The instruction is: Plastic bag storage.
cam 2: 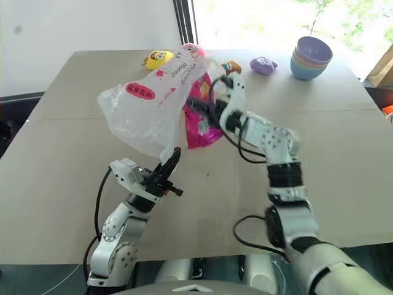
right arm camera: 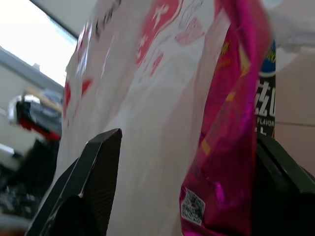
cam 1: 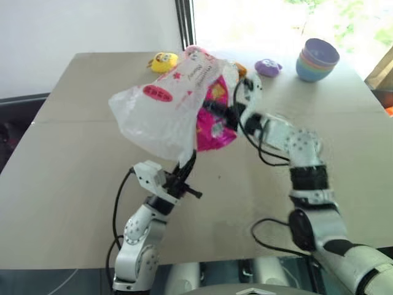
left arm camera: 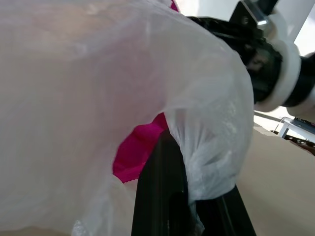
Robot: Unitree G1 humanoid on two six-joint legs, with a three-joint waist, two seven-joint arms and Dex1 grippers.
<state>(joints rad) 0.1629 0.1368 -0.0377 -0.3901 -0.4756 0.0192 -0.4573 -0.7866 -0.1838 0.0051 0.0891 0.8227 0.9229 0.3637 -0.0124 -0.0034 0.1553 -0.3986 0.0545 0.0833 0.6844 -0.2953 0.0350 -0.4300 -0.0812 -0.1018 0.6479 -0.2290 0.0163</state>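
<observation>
- Above the middle of the table, the plastic bag hangs in the air, its lower corner pinched in the left claw, which is clamped tight on the film.
- The right claw stands wide, its fingers either side of the bag and a magenta snack packet.
- Risk: with one small pinch carrying it, the thin film may slip free or tear.
- Risk: the packet could drop out toward the far-edge toys.
</observation>
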